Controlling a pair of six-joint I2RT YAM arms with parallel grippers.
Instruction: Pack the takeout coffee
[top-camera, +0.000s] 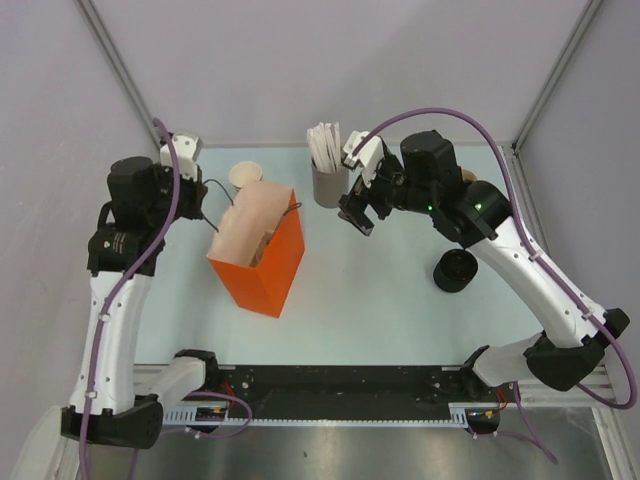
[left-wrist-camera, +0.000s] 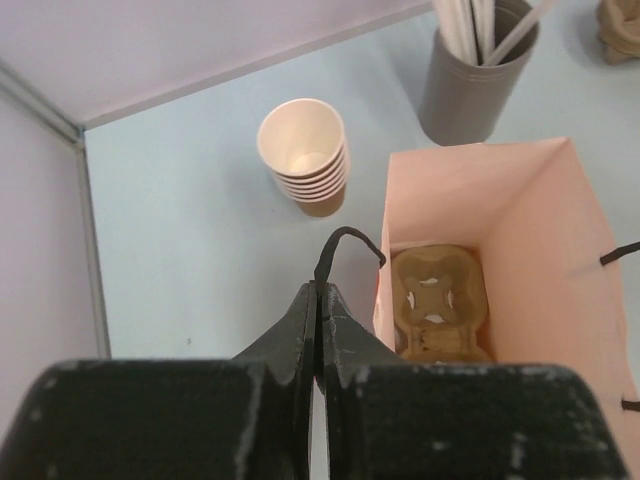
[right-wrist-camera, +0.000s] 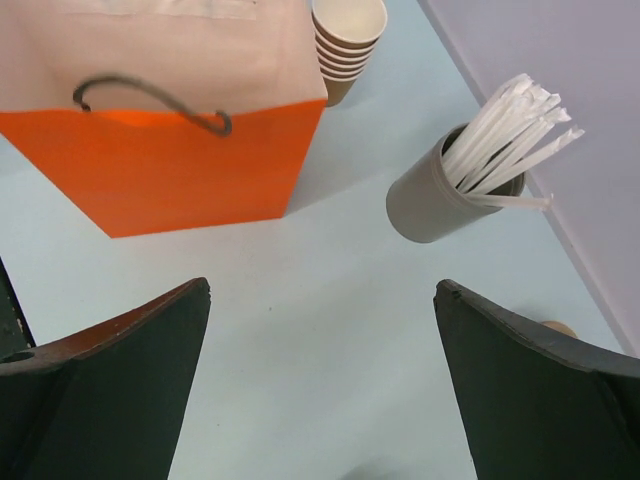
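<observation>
An orange paper bag (top-camera: 270, 275) with a pale inside stands open at the table's left centre. A brown cardboard cup carrier (left-wrist-camera: 435, 300) lies at its bottom. My left gripper (left-wrist-camera: 318, 285) is shut on the bag's black cord handle (left-wrist-camera: 345, 238) at the left rim. My right gripper (top-camera: 358, 215) hangs open and empty above the table to the right of the grey holder (top-camera: 328, 185); the bag's other handle (right-wrist-camera: 150, 98) lies loose. A small tan object (left-wrist-camera: 620, 28) shows at the back right, mostly cut off; I cannot tell whether it is the takeout coffee.
A stack of nested brown cups (top-camera: 245, 177) stands behind the bag, by the back wall. The grey holder (right-wrist-camera: 430, 205) carries white sticks. A black round object (top-camera: 455, 270) sits on the table under the right arm. Walls close the back and both sides.
</observation>
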